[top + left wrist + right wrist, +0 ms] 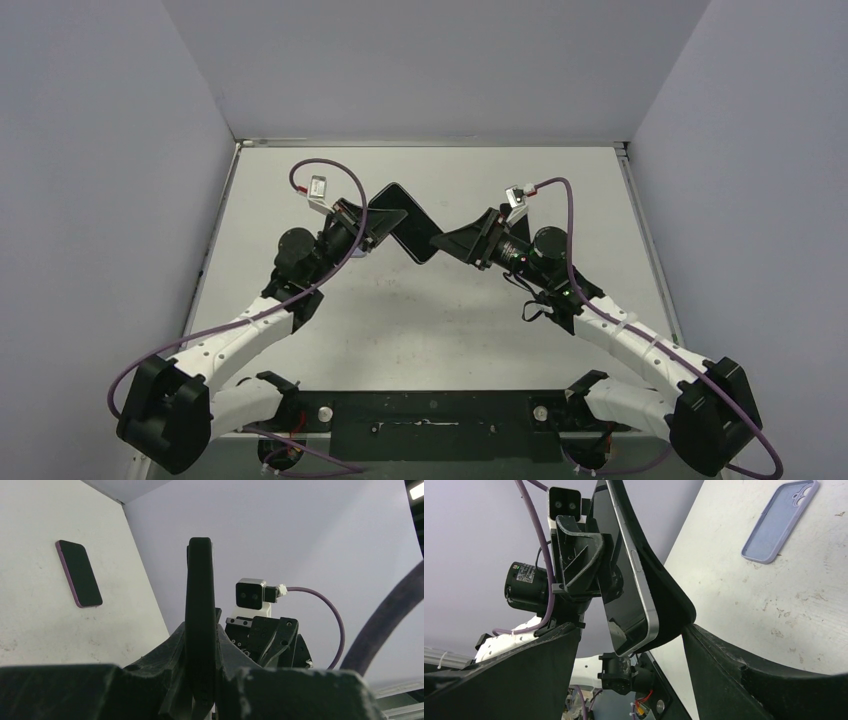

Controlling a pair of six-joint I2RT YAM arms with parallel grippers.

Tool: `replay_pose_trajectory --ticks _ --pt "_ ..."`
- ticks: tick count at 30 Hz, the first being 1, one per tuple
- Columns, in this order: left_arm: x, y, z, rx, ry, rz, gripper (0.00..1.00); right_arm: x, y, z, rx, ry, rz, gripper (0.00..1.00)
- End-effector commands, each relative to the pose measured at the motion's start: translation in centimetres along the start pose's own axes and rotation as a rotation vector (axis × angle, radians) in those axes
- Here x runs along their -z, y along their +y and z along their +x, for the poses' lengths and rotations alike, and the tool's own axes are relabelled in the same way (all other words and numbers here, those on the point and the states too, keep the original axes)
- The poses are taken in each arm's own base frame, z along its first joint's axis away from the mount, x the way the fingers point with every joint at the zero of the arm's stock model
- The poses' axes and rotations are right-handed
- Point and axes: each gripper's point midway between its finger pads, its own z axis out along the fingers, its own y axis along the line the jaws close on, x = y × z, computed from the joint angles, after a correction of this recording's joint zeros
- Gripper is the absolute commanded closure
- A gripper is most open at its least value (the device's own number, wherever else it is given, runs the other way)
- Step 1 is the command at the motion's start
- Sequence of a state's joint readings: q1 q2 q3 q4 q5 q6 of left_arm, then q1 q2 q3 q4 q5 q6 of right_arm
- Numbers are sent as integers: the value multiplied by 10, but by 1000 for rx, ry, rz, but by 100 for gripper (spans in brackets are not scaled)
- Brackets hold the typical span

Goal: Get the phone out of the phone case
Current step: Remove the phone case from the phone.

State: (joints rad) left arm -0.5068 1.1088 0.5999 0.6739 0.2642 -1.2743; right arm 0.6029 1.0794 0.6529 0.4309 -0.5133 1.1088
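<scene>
- Phone [623,587], partly in black phone case [666,602], is held above the counter [450,320], long axis running far-left to near-right.
- Left jaws clamp the case; right jaws are spread around its near-right end.

Silver-edged phone [624,592] roughly flat in midair, black case [665,596] peeled off one corner.

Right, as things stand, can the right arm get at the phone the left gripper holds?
Probably yes: the free end of the phone sits inside the open right gripper, one finger touching the black case; nothing else is in the way.
</scene>
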Motion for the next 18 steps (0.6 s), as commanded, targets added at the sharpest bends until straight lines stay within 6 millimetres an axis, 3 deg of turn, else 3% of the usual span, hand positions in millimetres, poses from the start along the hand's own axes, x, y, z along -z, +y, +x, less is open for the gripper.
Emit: replay_pose_trajectory --ticks 1,12,18 --pt "5 -87 21 22 102 291 100 -1 18 14 18 53 -78 24" --pt "1 -90 32 29 132 304 100 2 31 8 57 40 -119 24" --pt "3 -96 31 21 129 318 100 3 22 9 76 43 -74 22"
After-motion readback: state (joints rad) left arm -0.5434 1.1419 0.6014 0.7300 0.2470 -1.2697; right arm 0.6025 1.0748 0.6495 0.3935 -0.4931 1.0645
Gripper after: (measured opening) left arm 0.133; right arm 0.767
